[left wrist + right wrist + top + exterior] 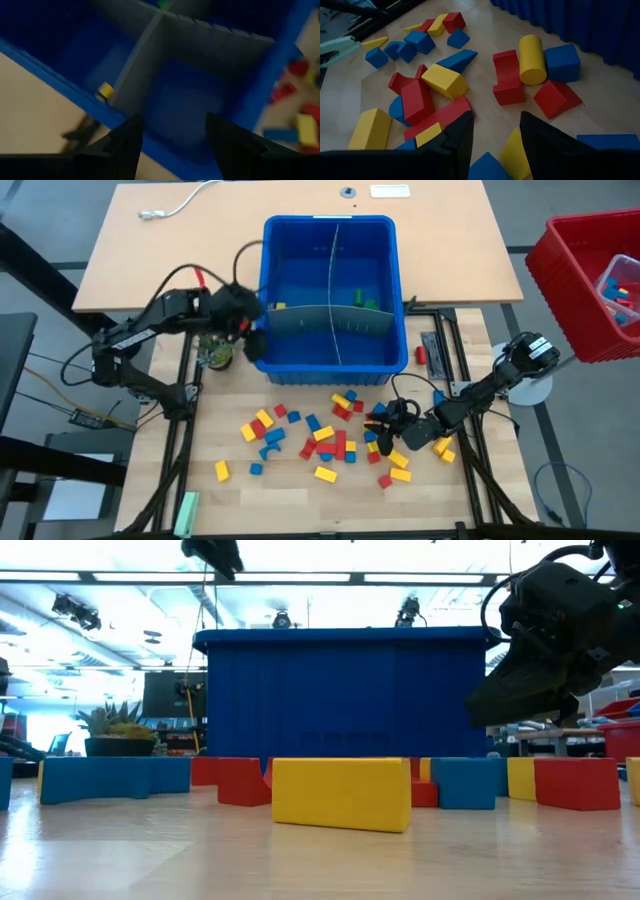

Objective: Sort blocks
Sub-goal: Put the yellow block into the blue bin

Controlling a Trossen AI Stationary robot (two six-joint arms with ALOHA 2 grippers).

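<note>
With the open, empty left gripper (252, 330) over the bin's (300, 366) left edge, the open right gripper (388, 423) should settle squarely over one block (507, 76) before closing.

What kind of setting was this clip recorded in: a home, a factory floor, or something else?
Most likely a robotics lab or workshop. Two arms are mounted at a wooden table holding a divided blue bin and scattered blocks, and the low view shows strip ceiling lights and a potted plant behind.
</note>
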